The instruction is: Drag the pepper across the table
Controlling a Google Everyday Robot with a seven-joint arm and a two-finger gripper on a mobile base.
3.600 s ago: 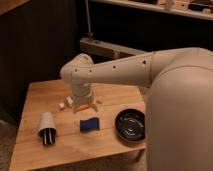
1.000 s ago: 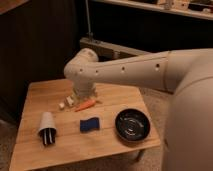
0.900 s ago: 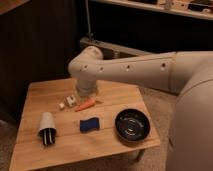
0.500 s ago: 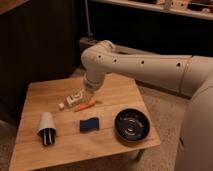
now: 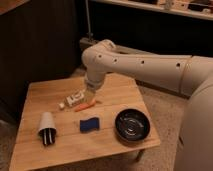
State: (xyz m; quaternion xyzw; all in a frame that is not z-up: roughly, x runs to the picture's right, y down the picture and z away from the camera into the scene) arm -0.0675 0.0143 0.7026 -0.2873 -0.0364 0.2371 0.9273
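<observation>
The pepper [image 5: 85,105], a slim orange piece, lies on the light wooden table [image 5: 45,92] near its middle. A clear bottle with a white label lies right beside it on the left. My gripper [image 5: 90,93] hangs from the big white arm above the table. It is open and holds nothing. Whether its tips touch the pepper or the bottle I cannot tell.
In front of the pepper lies a blue sponge [image 5: 90,124]. To the right stands a black bowl [image 5: 132,125], near the table's right edge. A white cup [image 5: 47,128] lies on its side at the front left. A dark shelf and wall stand behind the table.
The arm's elbow has swung right and risen, so the pepper and bottle now show more fully. The pepper, bottle, sponge, bowl and cup have stayed put.
</observation>
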